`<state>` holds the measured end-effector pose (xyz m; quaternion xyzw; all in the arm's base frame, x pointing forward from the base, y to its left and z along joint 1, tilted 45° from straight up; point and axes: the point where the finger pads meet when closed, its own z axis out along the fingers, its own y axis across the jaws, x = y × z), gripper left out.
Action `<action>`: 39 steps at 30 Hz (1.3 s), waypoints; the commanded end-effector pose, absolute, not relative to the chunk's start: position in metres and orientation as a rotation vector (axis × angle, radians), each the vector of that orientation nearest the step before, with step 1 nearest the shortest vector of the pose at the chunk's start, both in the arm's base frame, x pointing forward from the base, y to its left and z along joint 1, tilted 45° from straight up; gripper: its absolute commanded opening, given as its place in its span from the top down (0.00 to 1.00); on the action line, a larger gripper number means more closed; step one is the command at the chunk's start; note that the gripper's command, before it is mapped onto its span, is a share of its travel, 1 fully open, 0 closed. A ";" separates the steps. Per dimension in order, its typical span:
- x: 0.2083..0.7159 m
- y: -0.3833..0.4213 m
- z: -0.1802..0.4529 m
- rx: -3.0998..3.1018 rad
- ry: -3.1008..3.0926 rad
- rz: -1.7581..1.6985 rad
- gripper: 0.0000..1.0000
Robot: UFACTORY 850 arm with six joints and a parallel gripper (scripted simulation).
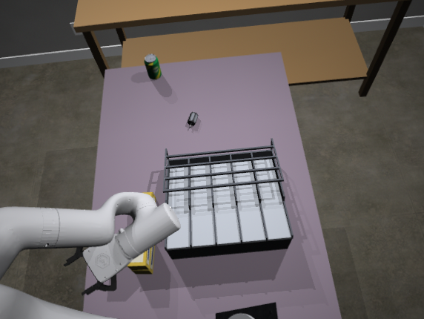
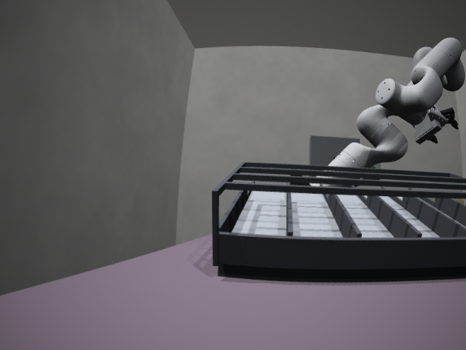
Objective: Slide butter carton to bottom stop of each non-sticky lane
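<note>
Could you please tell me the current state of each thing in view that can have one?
Gripper: open, holding nothing.
Near butter carton: on the table beside the shelf, mostly hidden under the arm.
Far butter carton: only a corner shows.
Shelf: all five lanes without cartons.
Can: upright.
</note>
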<state>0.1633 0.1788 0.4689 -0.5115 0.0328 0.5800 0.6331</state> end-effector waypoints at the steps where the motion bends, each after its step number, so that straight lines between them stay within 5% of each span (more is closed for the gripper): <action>1: 0.237 0.165 0.444 -1.035 0.333 1.265 0.00; 6: 0.289 0.150 0.420 -1.035 0.333 1.265 0.00; 12: 0.292 0.149 0.419 -1.035 0.333 1.265 0.00; 13: 0.343 0.119 0.383 -0.887 0.591 1.185 0.00; 24: 0.423 0.060 0.313 -0.792 0.740 1.130 0.00; 29: 0.426 0.058 0.311 -0.792 0.740 1.130 0.00; 30: 0.388 0.023 0.268 -0.793 0.735 1.129 0.00; 39: 0.355 -0.026 0.204 -0.793 0.735 1.129 0.00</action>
